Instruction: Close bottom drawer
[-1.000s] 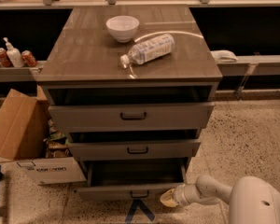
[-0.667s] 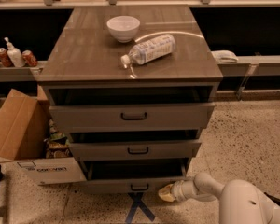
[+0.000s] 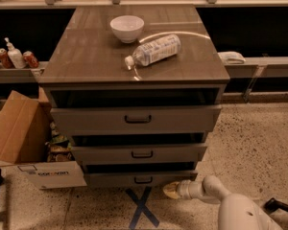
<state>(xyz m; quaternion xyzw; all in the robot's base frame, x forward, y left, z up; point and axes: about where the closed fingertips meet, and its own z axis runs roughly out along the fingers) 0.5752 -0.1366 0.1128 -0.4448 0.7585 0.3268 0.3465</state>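
The bottom drawer [image 3: 140, 178] is the narrowest, lowest front of the grey-brown cabinet, with a small black bar handle [image 3: 143, 180]. It stands out only a little, with a thin dark gap above it. My gripper [image 3: 172, 189] is low near the floor, at the drawer front's lower right corner, on the end of my white arm [image 3: 216, 195] that comes in from the bottom right. It holds nothing that I can see.
The middle drawer [image 3: 140, 153] and top drawer [image 3: 137, 119] stand partly open above. A white bowl [image 3: 127, 28] and a lying plastic bottle [image 3: 153, 51] are on the cabinet top. An open cardboard box [image 3: 33, 147] stands at the left. Blue tape cross [image 3: 141, 207] marks the floor.
The bottom drawer has slid inward and now stands out much less. My gripper has moved left and toward the cabinet with it.
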